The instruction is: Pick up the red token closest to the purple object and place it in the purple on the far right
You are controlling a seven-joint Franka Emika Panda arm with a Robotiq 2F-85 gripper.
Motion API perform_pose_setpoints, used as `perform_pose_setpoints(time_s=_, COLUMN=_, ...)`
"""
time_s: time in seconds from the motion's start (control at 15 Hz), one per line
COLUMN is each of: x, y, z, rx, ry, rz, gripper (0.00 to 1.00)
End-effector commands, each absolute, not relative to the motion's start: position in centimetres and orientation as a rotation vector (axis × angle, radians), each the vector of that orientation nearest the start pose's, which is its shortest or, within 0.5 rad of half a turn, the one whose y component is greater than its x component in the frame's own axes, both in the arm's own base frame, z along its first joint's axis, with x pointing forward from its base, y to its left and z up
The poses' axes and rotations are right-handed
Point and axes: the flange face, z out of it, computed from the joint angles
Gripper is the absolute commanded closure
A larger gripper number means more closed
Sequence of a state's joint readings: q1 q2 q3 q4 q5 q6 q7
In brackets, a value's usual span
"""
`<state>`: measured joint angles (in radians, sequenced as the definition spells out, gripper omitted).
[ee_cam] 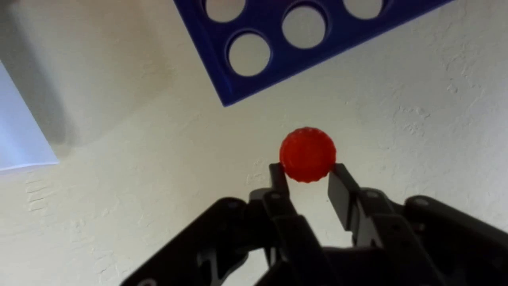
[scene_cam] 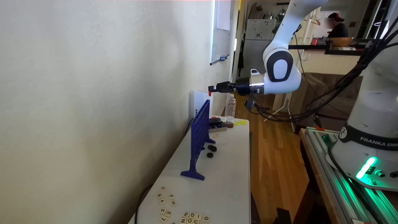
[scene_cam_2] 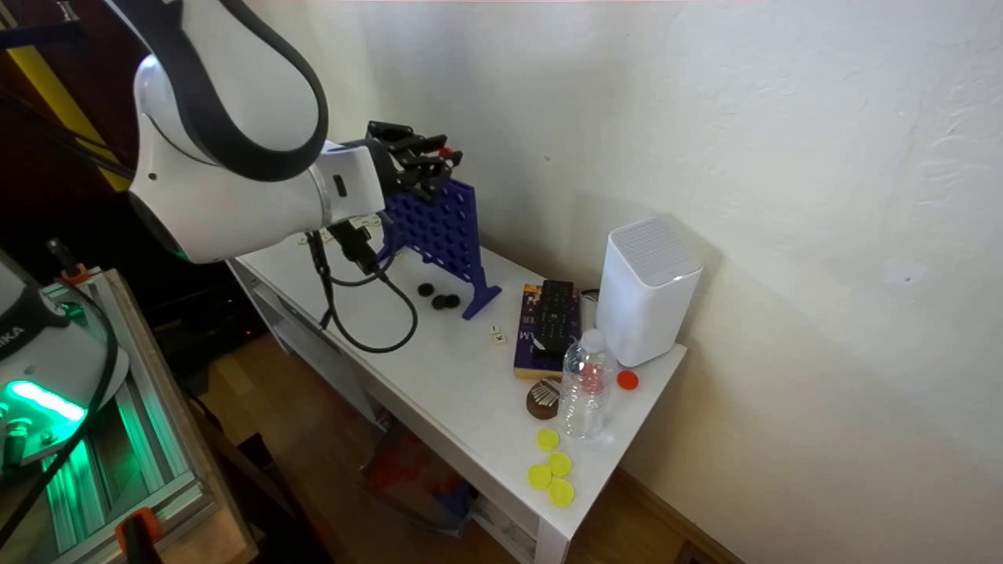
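"Gripper (ee_cam: pixel 307 170) filling the bottom of the wrist view: is it carrying anything?"

"Yes, the red token (ee_cam: pixel 308 154), pinched by its rim between the two tips. An exterior view shows it hanging upright, just above the purple board (scene_cam: pixel 199 130), not touching, near the end by the white box (scene_cam_2: pixel 646 301)."

"And that end is our far right?"

"I'd judge so. Picking looks done, which leaves the drop. Mind the wrist view: the board's top edge slants against the line of the tips, so roll the gripper to match, or one tip may hit first."

"Then straight down?"

"Only with the token's face parallel to the board and over the end column. I can't make out the slot's mouth in any view, so lower slowly, let the rim find the gap, and loosen once it's seated. Forcing it could twist the token out or tip the board."
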<state>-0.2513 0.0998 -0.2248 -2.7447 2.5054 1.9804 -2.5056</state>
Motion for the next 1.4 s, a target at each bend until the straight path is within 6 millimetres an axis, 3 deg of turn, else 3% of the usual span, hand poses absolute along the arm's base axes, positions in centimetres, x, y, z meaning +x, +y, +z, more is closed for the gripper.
perform_pose_setpoints(time_s=0.0, x=35.9, y=-15.5, z=18.9, rx=-2.150, ry=0.358, rz=-1.783, gripper=0.92)
perform_pose_setpoints(time_s=0.4, x=35.4, y=-16.5, z=18.8, rx=-2.163, ry=0.394, rz=-1.797, gripper=0.92)
perform_pose_setpoints(time_s=1.33, x=36.4, y=-14.4, z=18.9, rx=-2.168, ry=0.315, rz=-1.767, gripper=0.92)
